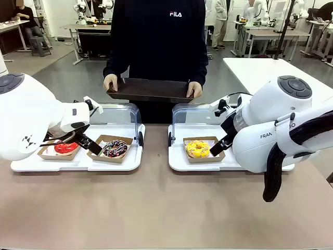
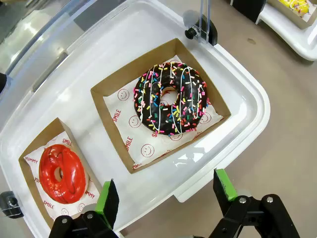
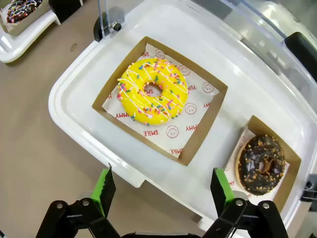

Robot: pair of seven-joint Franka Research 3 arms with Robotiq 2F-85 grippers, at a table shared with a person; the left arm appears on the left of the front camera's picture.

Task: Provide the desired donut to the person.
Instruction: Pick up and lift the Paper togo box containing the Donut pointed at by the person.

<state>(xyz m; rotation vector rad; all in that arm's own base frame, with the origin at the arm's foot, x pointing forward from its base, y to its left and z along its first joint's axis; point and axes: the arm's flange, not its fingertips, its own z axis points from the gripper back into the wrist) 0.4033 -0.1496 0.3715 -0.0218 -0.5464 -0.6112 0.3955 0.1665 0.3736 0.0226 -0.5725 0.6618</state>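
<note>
Left gripper (image 2: 166, 191) hangs released, fingers spread wide, above the near rim of a white tray (image 2: 237, 94) that carries a chocolate sprinkled donut (image 2: 171, 99) and a red-glazed donut (image 2: 62, 173). Right gripper (image 3: 162, 187) gapes likewise over the second white tray (image 3: 74, 114), which holds a yellow sprinkled donut (image 3: 152, 91) and a chocolate nut-topped donut (image 3: 261, 163). Across the table, the person (image 1: 158, 36) holds a dark serving tray (image 1: 151, 89).

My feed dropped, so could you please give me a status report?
Left gripper open, near chocolate sprinkle donut. Right gripper open, near yellow sprinkle donut. Person holds dark tray out; neither donut lifted. Nothing in the way.
</note>
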